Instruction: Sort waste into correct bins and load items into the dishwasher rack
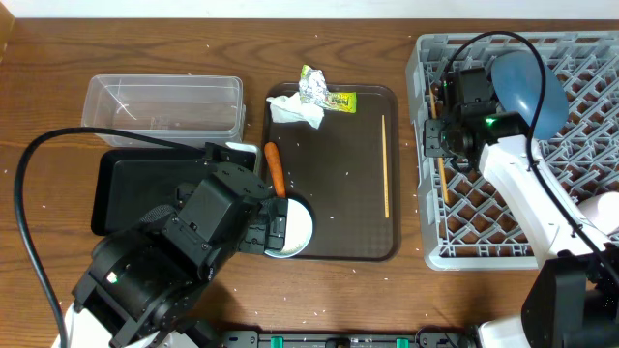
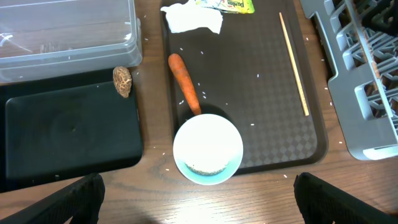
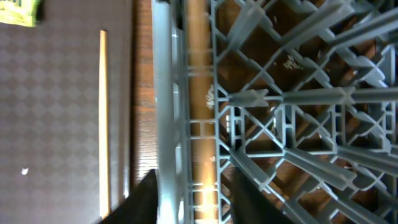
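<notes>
My left gripper is open and empty, hovering just in front of the white bowl with the pale blue outside, which holds rice residue at the brown tray's front edge. The carrot stick, white napkin and yellow-green wrapper lie on that tray, with silver foil beside the wrapper. A brown lump sits on the black tray. My right gripper is open, straddling the rack's left wall and a wooden stick lying inside the rack.
A second wooden stick lies on the brown serving tray. The clear tub stands behind the black tray. A dark blue dish leans in the rack, with white cups at its right. Rice grains are scattered about.
</notes>
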